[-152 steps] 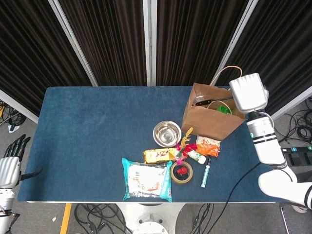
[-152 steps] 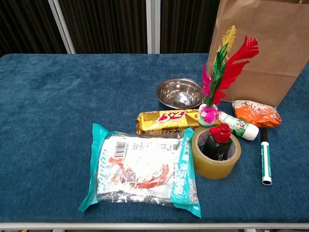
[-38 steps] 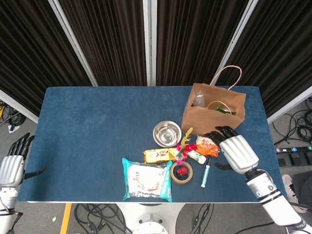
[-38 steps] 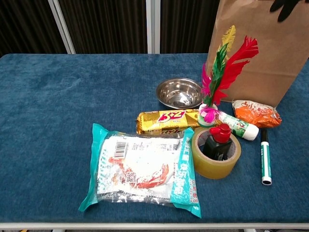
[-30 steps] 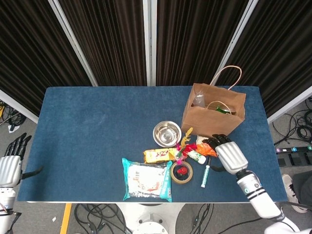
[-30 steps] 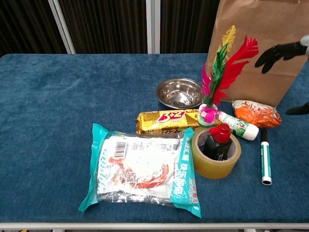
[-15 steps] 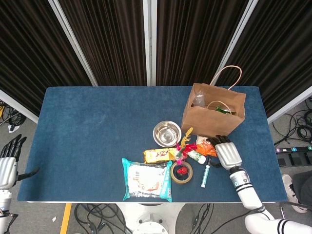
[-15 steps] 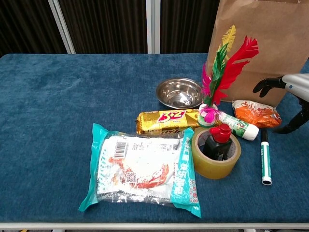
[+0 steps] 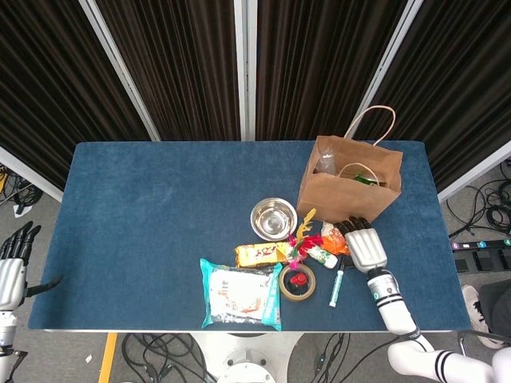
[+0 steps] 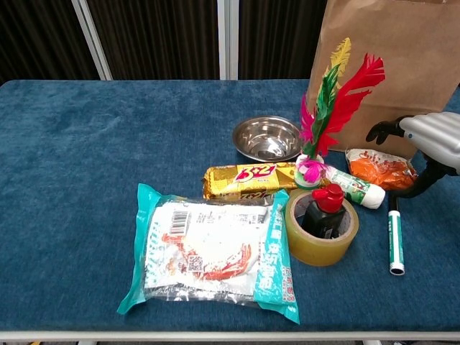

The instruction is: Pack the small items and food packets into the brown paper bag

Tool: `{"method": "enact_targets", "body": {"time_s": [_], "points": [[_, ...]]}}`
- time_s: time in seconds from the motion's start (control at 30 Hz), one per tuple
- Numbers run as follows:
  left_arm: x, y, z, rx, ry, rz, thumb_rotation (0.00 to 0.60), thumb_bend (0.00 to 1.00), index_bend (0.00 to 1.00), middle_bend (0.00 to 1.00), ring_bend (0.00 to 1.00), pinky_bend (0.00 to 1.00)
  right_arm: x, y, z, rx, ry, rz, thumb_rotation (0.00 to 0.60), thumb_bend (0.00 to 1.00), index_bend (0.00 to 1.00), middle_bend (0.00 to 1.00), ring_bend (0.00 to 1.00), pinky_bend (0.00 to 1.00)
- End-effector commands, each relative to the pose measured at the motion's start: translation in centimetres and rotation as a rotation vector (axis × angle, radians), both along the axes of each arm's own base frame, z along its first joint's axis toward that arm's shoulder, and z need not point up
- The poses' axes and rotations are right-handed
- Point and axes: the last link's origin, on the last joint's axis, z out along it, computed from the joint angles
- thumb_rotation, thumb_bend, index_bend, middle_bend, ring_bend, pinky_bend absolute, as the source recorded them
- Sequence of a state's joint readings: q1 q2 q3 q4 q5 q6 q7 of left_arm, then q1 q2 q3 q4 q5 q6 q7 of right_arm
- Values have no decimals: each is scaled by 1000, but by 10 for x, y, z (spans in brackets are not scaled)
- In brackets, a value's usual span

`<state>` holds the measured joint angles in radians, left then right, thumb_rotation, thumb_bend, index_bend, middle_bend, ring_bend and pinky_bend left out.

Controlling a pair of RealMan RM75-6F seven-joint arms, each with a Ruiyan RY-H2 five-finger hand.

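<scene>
The brown paper bag (image 9: 347, 191) (image 10: 392, 65) stands open at the table's right, with a few items inside. In front of it lies an orange snack packet (image 9: 335, 237) (image 10: 379, 167). My right hand (image 9: 364, 247) (image 10: 428, 147) hovers right over that packet with fingers spread, holding nothing. Beside it lie a green-white marker (image 9: 337, 285) (image 10: 394, 236), a small white tube (image 10: 356, 186), a feather shuttlecock (image 10: 327, 115), a tape roll (image 10: 321, 230) with a red-capped bottle inside, a yellow biscuit pack (image 10: 241, 178) and a large noodle packet (image 10: 212, 251). My left hand (image 9: 11, 271) hangs off the table's left edge, open.
A steel bowl (image 9: 273, 219) (image 10: 267, 138) sits left of the bag. The blue table (image 9: 152, 215) stretches bare to the left. Dark curtains stand behind.
My right hand has come down from above the bag and moved left over the orange packet. The left hand stays by the table's left edge.
</scene>
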<state>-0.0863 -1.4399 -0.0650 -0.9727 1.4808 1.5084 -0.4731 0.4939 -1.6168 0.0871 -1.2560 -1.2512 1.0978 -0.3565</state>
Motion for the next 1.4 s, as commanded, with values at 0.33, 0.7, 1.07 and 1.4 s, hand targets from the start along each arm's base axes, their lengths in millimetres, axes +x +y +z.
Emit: {"method": "enact_targets", "body": {"time_s": [0.33, 0.7, 1.07, 1.4], "points": [[-2, 0, 0, 3, -5, -3, 600, 137, 80, 59, 0, 118, -1, -8, -17, 10, 12, -16, 600, 0, 256, 248, 136, 168], [-3, -2, 1, 4, -5, -3, 600, 136, 80, 59, 0, 119, 1, -12, -28, 5, -16, -49, 600, 47, 323, 299, 179, 265], [-2, -2, 1, 1, -5, -6, 600, 137, 80, 59, 0, 119, 4, -13, -21, -75, -34, -16, 600, 309, 659, 556, 475, 627], [2, 0, 0, -1, -7, -18, 600, 135, 80, 59, 0, 118, 26, -4, 11, -154, -114, 90, 600, 394, 705, 592, 508, 666]]}}
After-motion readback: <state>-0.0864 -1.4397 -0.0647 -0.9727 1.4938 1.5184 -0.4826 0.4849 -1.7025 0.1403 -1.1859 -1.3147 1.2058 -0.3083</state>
